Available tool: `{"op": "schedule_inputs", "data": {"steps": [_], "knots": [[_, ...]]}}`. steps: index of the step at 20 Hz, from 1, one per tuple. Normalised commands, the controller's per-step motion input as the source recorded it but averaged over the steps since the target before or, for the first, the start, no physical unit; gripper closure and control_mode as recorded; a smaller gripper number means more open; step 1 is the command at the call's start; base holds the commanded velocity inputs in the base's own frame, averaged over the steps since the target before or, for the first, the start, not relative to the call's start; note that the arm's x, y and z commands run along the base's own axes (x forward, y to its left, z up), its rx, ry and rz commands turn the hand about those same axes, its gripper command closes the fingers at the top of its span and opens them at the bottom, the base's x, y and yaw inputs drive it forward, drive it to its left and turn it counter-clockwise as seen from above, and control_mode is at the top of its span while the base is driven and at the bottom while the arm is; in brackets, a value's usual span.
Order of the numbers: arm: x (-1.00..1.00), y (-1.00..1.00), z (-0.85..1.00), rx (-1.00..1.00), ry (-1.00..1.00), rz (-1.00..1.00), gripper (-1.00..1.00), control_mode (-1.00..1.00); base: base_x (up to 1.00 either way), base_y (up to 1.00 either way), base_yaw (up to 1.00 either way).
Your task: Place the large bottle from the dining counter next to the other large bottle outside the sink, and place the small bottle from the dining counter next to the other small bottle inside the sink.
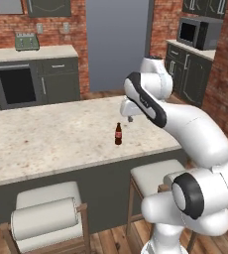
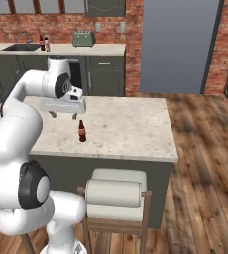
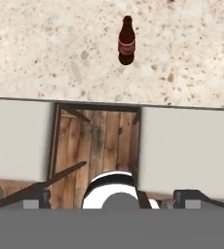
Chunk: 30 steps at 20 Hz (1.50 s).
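- We see the small bottle from the dining counter [image 1: 118,134], short dark brown glass with a red label, standing upright near the stool-side edge of the dining counter [image 1: 46,139], a pale speckled stone top on a dark grey base.
- We judge it light, rigid, smooth and breakable; the body just below the neck looks the safest hold.
- The gripper [image 2: 65,114] hovers above and beside the bottle, jaws spread wide, empty.
- Beyond the counter, two cushioned wooden stools [image 2: 117,193] stand at its near edge.
- Far behind it, the sink [image 2: 22,47] has two bottles [image 2: 44,43] beside it.
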Motion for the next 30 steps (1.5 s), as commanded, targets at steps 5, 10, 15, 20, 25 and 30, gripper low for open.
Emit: {"op": "schedule_inputs", "data": {"steps": [5, 10, 15, 20, 25, 30], "knots": [[0.00, 0.00, 0.00, 0.00, -0.03, -0.02, -1.00, -1.00, 0.00, 0.00, 0.00], [0.49, 0.00, 0.00, -0.02, 0.00, -0.05, -1.00, -1.00, 0.00, 0.00, 0.00], [0.74, 0.00, 0.00, -0.01, 0.00, -0.01, -1.00, -1.00, 0.00, 0.00, 0.00], [0.46, 0.00, -0.03, 0.00, -0.04, 0.00, -1.00, -1.00, 0.00, 0.00, 0.00], [0.30, 0.00, -0.25, 0.00, -0.07, 0.00, -1.00, -1.00, 0.00, 0.00, 0.00], [0.58, 0.02, -0.29, 0.00, -0.04, 0.00, -1.00, -1.00, 0.00, 0.00, 0.00]]}}
